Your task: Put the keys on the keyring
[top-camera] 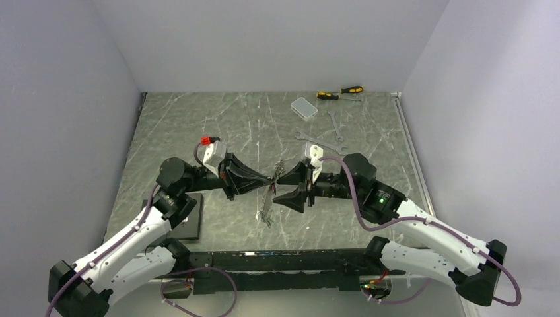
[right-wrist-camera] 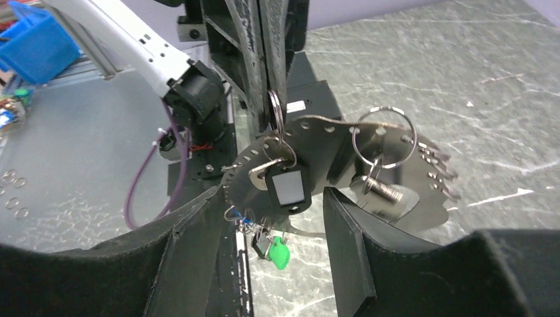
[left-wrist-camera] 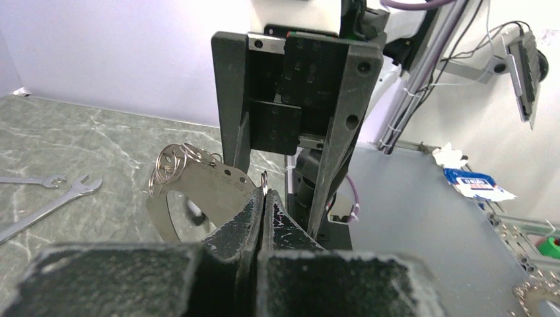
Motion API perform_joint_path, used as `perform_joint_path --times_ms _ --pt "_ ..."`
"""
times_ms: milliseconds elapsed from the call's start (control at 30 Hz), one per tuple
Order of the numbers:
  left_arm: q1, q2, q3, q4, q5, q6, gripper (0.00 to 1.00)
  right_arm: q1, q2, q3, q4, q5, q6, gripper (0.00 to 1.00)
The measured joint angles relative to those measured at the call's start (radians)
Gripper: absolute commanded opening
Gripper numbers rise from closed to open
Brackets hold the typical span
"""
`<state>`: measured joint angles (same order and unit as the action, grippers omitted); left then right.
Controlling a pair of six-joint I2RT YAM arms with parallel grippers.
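Silver, thin wire keyring (right-wrist-camera: 276,112) pinched edge-on in left gripper (left-wrist-camera: 264,201), tips pressed together, above grey marbled table (top-camera: 198,132). Hanging from it: black-tagged key (right-wrist-camera: 288,187); below, green-tagged key (right-wrist-camera: 280,254). Crowding spread right gripper (right-wrist-camera: 271,195), between its fingers: curved perforated steel plate (right-wrist-camera: 317,148) carrying second silver ring (right-wrist-camera: 383,135). Far off: silver wrenches (top-camera: 317,142), yellow-black screwdrivers (top-camera: 340,92), clear plastic box (top-camera: 304,107).

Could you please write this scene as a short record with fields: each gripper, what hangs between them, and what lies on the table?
left gripper: shut on a silver ring, raised above the table
right gripper: open, one finger either side of the black-tagged key
hanging with the ring: perforated metal plate; green tag lower down
second ring: at the plate's far end
far table: wrenches, screwdrivers, clear box
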<state>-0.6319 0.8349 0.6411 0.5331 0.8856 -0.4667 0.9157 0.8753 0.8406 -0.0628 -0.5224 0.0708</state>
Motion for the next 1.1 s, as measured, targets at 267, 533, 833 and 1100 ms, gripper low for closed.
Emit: perform_joint_path --times_ms 267,533,833,1100 --pt "-0.004 0.000 -0.012 0.007 -0.097 -0.010 0.00 0.008 0.009 -0.023 0.047 0.066 -0.008 0.51" --pt "-0.008 0.002 -0.032 0.009 -0.152 -0.010 0.00 0.023 0.018 -0.043 0.119 0.114 -0.003 0.43" --pt "-0.010 0.014 -0.035 0.029 -0.188 -0.021 0.00 0.039 0.047 -0.043 0.138 0.188 -0.003 0.27" --pt "-0.011 0.014 -0.035 0.031 -0.202 -0.021 0.00 0.044 0.044 -0.045 0.139 0.238 -0.013 0.06"
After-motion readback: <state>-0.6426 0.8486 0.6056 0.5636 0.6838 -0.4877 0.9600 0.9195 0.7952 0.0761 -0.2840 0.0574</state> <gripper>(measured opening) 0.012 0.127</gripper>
